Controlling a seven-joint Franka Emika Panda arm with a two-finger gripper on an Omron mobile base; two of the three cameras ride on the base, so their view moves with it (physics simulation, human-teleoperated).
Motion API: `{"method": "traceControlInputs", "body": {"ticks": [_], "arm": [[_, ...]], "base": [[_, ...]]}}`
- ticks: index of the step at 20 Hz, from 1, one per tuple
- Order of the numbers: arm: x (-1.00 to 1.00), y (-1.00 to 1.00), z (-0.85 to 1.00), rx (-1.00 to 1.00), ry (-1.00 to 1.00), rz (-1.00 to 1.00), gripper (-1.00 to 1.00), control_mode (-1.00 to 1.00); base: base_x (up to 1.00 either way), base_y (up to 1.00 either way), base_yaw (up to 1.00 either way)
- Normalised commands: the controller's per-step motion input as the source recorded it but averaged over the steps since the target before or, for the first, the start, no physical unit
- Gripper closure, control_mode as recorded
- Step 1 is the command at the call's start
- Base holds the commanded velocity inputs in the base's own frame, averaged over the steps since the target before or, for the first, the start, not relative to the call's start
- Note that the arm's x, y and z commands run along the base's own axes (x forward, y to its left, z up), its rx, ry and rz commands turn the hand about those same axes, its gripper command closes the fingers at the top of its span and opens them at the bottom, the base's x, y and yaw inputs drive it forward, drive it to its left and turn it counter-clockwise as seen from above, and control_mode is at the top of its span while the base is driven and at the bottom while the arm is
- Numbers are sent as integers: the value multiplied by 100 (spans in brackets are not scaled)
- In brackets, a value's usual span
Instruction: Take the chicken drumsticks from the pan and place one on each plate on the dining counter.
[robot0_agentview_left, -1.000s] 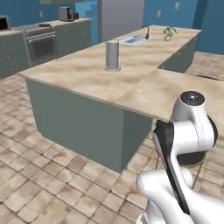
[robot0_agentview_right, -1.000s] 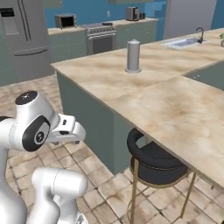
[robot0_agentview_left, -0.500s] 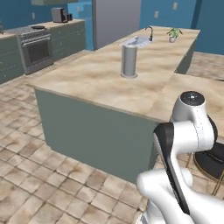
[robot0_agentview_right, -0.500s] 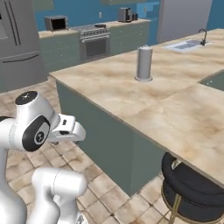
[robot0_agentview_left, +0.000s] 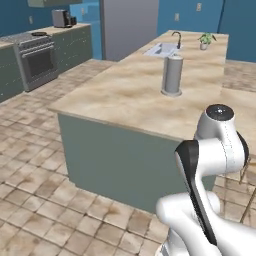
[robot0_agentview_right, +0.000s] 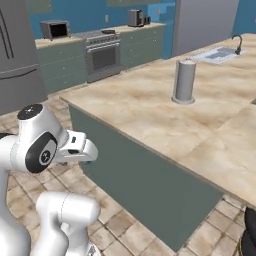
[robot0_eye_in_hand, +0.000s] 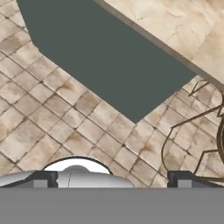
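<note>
My gripper (robot0_eye_in_hand: 113, 179) is open, its two dark fingertips (robot0_eye_in_hand: 41, 178) wide apart with nothing between them. It hangs low over the tiled floor, facing the grey-green side panel (robot0_eye_in_hand: 109, 65) of the dining counter (robot0_eye_in_hand: 175, 26). In the right base view my hand (robot0_agentview_right: 75, 148) sits folded close to the arm, well short of the counter's corner. The chicken drumsticks and the plates can't be made out. A small dark shape on the far stove (robot0_agentview_right: 102, 50) is the pan.
A steel canister (robot0_agentview_left: 172, 75) stands on the beige worktop, with a sink (robot0_agentview_left: 161, 48) and a small plant (robot0_agentview_left: 204, 41) beyond. A gold-legged stool (robot0_eye_in_hand: 197, 131) stands by the counter. Fridge (robot0_agentview_left: 130, 27), toaster (robot0_agentview_left: 61, 18) and microwave (robot0_agentview_right: 55, 30) line the back wall.
The whole scene has slid across both base views, so the base has driven along the counter. The arm keeps its folded pose and the gripper stays open.
</note>
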Motion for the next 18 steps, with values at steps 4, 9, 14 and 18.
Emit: {"method": "traceControlInputs", "body": {"ticks": [4,9,14,18], "arm": [[0,0,0,0,0,0,-100,100],[0,0,0,0,0,0,-100,100],[0,0,0,0,0,0,-100,100],[0,0,0,0,0,0,-100,100]], "base": [[97,100,-20],[94,100,-20],[86,100,-20],[80,100,-20]]}}
